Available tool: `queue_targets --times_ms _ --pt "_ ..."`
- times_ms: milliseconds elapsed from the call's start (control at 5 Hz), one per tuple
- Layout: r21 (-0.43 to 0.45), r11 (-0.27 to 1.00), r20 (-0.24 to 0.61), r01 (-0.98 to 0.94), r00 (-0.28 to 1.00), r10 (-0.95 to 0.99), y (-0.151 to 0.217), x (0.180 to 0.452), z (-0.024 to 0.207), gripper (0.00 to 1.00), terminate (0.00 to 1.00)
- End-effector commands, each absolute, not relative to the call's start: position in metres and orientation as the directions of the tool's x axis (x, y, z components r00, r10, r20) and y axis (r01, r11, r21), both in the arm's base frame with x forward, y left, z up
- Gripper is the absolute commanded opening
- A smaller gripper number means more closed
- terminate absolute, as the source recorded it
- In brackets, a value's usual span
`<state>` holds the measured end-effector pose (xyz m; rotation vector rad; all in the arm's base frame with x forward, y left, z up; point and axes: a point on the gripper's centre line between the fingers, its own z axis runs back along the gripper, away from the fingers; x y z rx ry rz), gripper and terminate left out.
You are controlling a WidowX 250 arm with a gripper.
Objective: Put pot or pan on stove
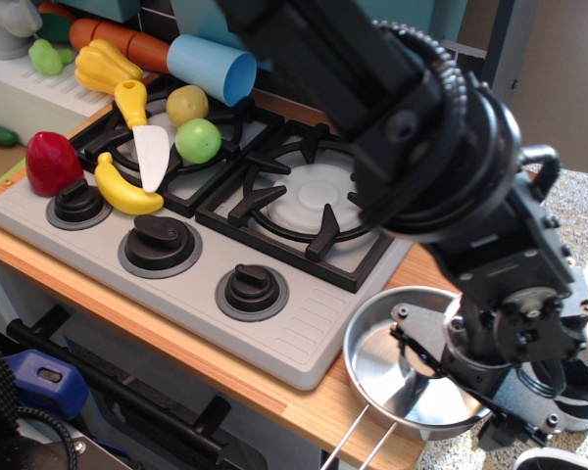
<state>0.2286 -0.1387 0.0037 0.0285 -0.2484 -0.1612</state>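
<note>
The shiny steel pan (392, 377) sits on the wooden counter edge at the front right, just off the grey stove (304, 323). Its wire handle (358, 446) points toward the front. My gripper (461, 397) is low over the pan's right side. One finger reaches down inside the pan and the other stands outside the right rim, so the jaws straddle the rim with a gap between them. The right burner grate (318, 201) is bare.
The left burner holds a yellow toy knife (142, 132), a green ball (197, 140), a yellowish ball (187, 103) and a banana (125, 188). A red pepper (51, 162) and a light blue cup (212, 67) lie nearby. Three black knobs (251, 288) line the stove front.
</note>
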Motion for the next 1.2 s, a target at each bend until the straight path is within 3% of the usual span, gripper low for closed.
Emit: queue_targets --times_ms 0,400,600,1000 --pt "0.043 0.986 0.249 0.162 0.954 -0.168 -0.144 0.238 0.012 0.00 0.00" --pt "0.052 0.984 0.232 0.168 0.957 -0.175 -0.146 0.235 0.020 0.00 0.00" --pt "0.060 0.981 0.182 0.182 0.965 -0.190 -0.143 0.237 0.039 0.00 0.00" --pt "0.171 0.966 0.123 0.192 0.969 -0.214 -0.124 0.242 0.071 0.00 0.00"
